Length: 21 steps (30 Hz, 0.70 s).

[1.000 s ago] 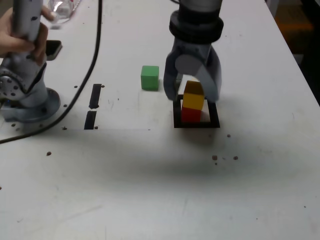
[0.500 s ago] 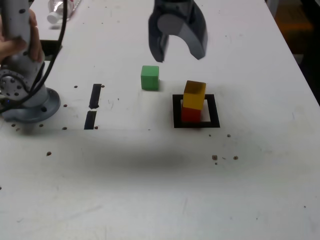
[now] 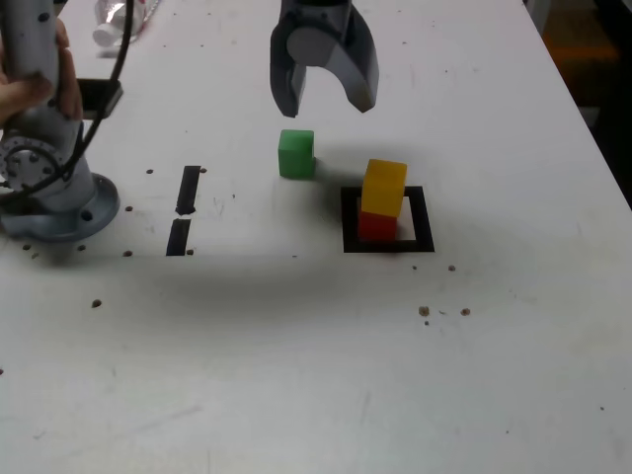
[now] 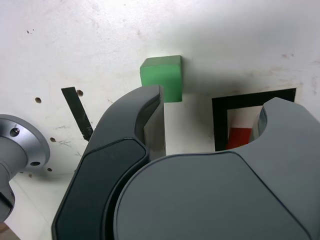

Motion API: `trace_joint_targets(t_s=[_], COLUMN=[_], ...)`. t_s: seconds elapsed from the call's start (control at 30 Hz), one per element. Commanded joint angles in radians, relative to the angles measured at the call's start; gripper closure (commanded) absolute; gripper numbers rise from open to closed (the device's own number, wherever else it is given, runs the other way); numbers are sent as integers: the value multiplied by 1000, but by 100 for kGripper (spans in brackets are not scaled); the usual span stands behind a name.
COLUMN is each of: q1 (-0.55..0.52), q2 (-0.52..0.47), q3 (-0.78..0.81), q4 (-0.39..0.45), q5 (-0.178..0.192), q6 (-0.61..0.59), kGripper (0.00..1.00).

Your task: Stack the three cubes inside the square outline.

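Grey gripper (image 3: pixel 323 99): jaws spread apart, empty, touching nothing, hanging above the table (image 3: pixel 296 375) just behind the green cube (image 3: pixel 296 154).
Green cube: alone on the table, just off the square outline (image 3: pixel 388 244) toward the exterior view's left.
Yellow cube (image 3: pixel 384 187): on top of the red cube (image 3: pixel 376 226), slightly skewed.
Red cube: inside the square outline.
Wrist view: green cube beyond one jaw's tip, red cube partly hidden.

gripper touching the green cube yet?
Apart. The exterior view shows the open gripper raised above the green cube, with bare table visible between them.
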Motion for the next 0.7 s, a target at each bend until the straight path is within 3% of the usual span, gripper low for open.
trace_joint_targets(t_s=[0.0, 0.67], q1=[10, 82], q2=[18, 82], q3=[17, 113], q4=[-14, -61], q5=[-9, -15], q6=[8, 32], kGripper=[26, 26])
